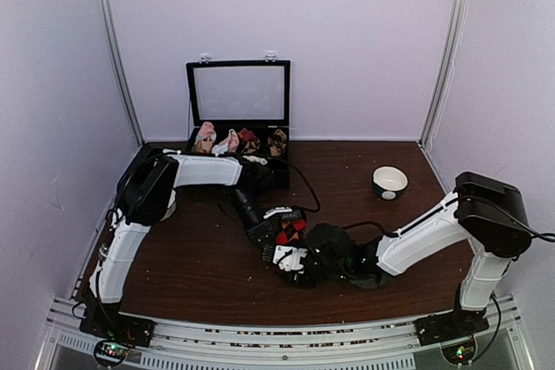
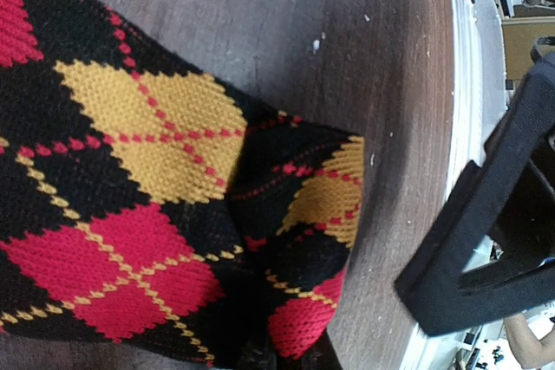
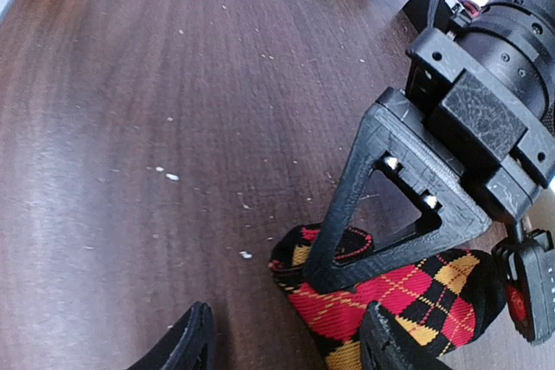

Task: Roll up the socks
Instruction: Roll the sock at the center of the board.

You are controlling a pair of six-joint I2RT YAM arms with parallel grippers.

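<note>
- The fingers (image 3: 347,197) of the left gripper (image 3: 334,276) are seen pressed all but together on the socks (image 3: 408,288). A fold of the red-and-orange argyle knit is pinned down at the table (image 1: 199,257).
- The socks are found near the front middle of the table, between the two grippers. They are largely covered in the top view.
- The fingers (image 3: 186,344) of the right gripper (image 3: 286,348) are held partly apart with nothing gripped, and the bundle's end lies just ahead of them.
- If the right gripper is shut too shallowly, only the outer layer may be caught and the fold pulled loose. A knock against the left gripper's finger, just beside, is also to be feared.
- The long axis is judged to run across the right wrist view, with the folded end pointed left toward bare table.
</note>
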